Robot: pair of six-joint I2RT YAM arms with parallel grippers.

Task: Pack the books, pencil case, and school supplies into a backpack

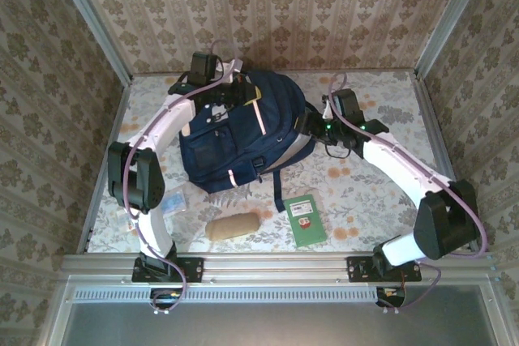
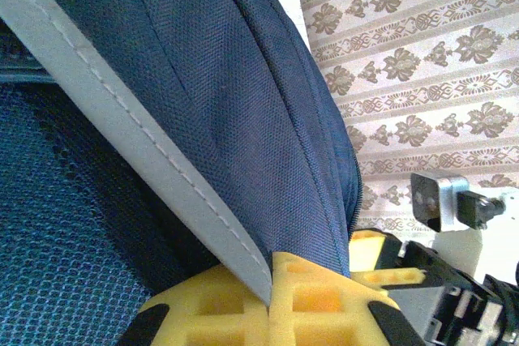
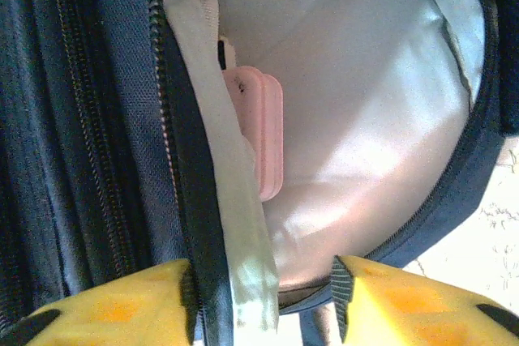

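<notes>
The navy backpack point(image 1: 243, 131) lies in the middle of the table, its mouth toward the right. My left gripper point(image 2: 272, 281) is at its far top edge, shut on the backpack's fabric point(image 2: 243, 103) beside a grey trim strip. My right gripper point(image 3: 263, 297) is at the backpack's right side, open. The zipper rim and pale lining point(image 3: 243, 241) lie between its fingers, close to the left one. Inside the pale compartment sits a pink flat item point(image 3: 259, 131). A small green book point(image 1: 305, 219), a tan pencil case point(image 1: 233, 225) and a blue-and-white packet point(image 1: 173, 202) lie on the table in front.
Patterned walls close in the table on three sides. A metal rail point(image 1: 276, 266) runs along the near edge, where both arm bases are bolted. The left arm's elbow point(image 1: 134, 176) stands close above the packet.
</notes>
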